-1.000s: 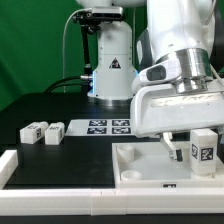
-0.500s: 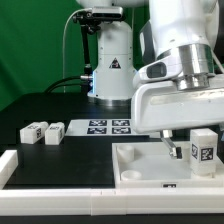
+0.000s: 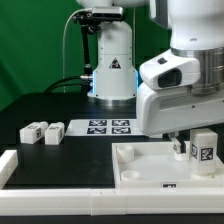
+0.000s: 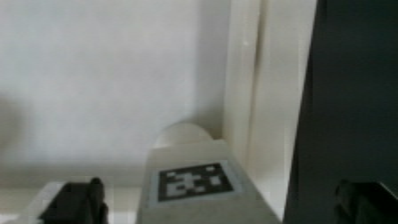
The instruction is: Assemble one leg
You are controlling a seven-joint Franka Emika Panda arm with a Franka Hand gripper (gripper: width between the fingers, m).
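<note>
A white leg (image 4: 192, 180) with a black-and-white tag stands between my gripper's (image 4: 217, 200) two dark fingers; the fingers are wide apart and do not touch it. In the exterior view the gripper (image 3: 178, 142) hangs low over the large white panel (image 3: 150, 165), mostly hidden by the hand. A small tagged leg (image 3: 182, 149) shows just under it. Another leg (image 3: 204, 148) stands upright on the panel's right side. Two more legs (image 3: 35, 131) (image 3: 53, 132) lie on the black table at the exterior view's left.
The marker board (image 3: 108, 126) lies behind the panel near the robot base (image 3: 110, 70). A white raised frame (image 3: 40, 180) runs along the front and left of the table. The panel's edge (image 4: 267, 90) borders dark table in the wrist view.
The arm's wrist and hand have turned in the exterior view. The legs and the panel have not moved.
</note>
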